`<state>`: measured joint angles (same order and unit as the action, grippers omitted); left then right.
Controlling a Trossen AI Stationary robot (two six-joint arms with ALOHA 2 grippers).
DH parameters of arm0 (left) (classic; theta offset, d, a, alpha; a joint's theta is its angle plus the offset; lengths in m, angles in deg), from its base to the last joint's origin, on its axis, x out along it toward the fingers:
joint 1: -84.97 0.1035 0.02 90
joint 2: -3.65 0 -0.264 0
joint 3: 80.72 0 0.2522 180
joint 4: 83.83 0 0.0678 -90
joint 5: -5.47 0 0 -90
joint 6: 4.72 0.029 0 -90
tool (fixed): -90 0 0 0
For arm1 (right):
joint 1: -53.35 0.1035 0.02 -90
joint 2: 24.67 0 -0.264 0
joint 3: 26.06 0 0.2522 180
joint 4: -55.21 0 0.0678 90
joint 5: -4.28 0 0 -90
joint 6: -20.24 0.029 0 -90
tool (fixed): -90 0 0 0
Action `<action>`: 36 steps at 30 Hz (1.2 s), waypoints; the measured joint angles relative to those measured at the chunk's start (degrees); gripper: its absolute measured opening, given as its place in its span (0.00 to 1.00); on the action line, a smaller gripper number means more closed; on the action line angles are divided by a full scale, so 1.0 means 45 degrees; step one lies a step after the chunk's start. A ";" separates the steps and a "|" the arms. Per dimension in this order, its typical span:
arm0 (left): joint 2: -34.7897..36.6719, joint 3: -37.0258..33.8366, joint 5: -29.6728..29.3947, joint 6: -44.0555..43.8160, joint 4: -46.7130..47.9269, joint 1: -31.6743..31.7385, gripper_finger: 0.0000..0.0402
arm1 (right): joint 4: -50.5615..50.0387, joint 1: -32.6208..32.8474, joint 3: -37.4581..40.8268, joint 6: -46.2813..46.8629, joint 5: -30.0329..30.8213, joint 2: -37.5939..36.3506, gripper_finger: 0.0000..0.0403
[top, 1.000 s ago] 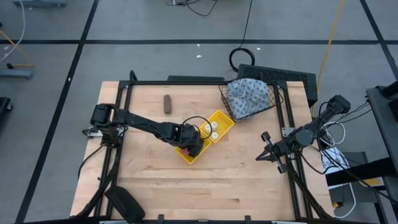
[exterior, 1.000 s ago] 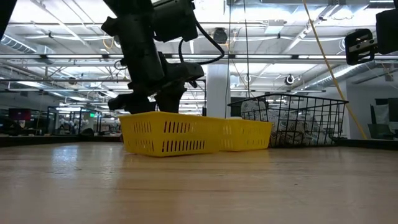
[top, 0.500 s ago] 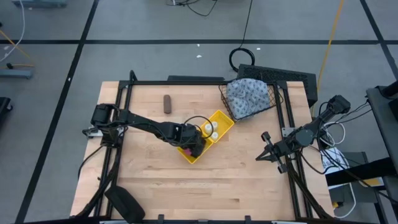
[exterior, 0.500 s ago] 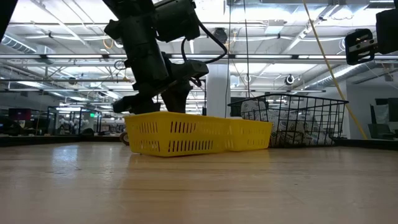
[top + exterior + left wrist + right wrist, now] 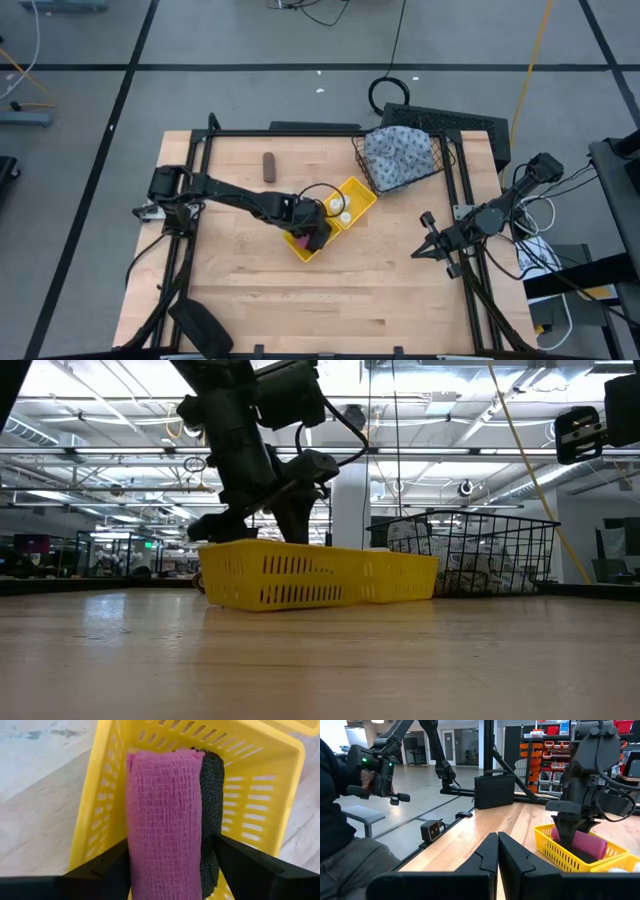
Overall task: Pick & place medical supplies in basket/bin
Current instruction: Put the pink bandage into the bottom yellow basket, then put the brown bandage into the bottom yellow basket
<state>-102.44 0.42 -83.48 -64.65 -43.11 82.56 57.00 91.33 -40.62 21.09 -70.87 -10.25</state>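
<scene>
A yellow two-compartment bin (image 5: 362, 190) sits mid-table. Three tiny white bottles (image 5: 338, 210) lie in its far compartment. In the near one, a pink cylinder (image 5: 162, 810) lies beside a dark roll (image 5: 212, 795). My left gripper (image 5: 170, 850) reaches down into that compartment, open, with one finger on each side of the two rolls. A brown cylinder (image 5: 268, 166) lies on the table at far left. The grey-blue patterned cloth bundle (image 5: 400, 155) fills the black wire basket (image 5: 443, 165). My right gripper (image 5: 420, 245) waits shut near the table's right edge. My left gripper comes from above, slanting down, its fingers along the sides of the pink cylinder (image 5: 135, 845) and the dark roll (image 5: 210, 845). Both rolls lie in the bin. I cannot tell whether the fingers touch them.
A flat black box (image 5: 455, 122) lies behind the basket at the far right. A black case (image 5: 495, 790) stands at the near left corner. A seated person (image 5: 335, 820) holds a controller beyond the table.
My left gripper has opened wider over the bin's near compartment, staying in place and tipping a little. The pink cylinder lies in the bin between its spread fingers.
</scene>
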 joint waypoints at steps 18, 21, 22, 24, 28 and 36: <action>0.0012 0.0577 0.0496 0.0894 0.0644 0.0441 0.61 | -0.0001 0.0004 -0.0003 0.0000 0.0004 0.0004 0.00; 0.0124 0.0577 0.0598 0.0985 0.0804 0.0550 0.61 | 0.0002 0.0001 -0.0004 0.0001 0.0004 0.0004 0.00; 0.0165 0.0577 0.0592 0.1045 0.0791 0.0567 0.61 | 0.0001 0.0001 -0.0002 0.0002 0.0002 0.0001 0.00; 0.0296 0.0587 0.0576 0.1093 0.0777 0.0617 0.61 | 0.0004 -0.0001 -0.0004 0.0003 0.0004 0.0004 0.00; 0.0747 0.0587 0.0322 0.1276 0.1016 0.0622 0.61 | 0.0004 0.0004 -0.0004 0.0001 -0.0001 0.0004 0.00; 0.2032 0.0591 -0.0827 0.1397 0.1729 0.0615 0.61 | 0.0004 -0.0001 -0.0003 0.0002 0.0004 0.0009 0.00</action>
<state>-93.30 3.08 -87.20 -58.36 -35.33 85.33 57.02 91.32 -40.64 21.10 -70.85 -10.21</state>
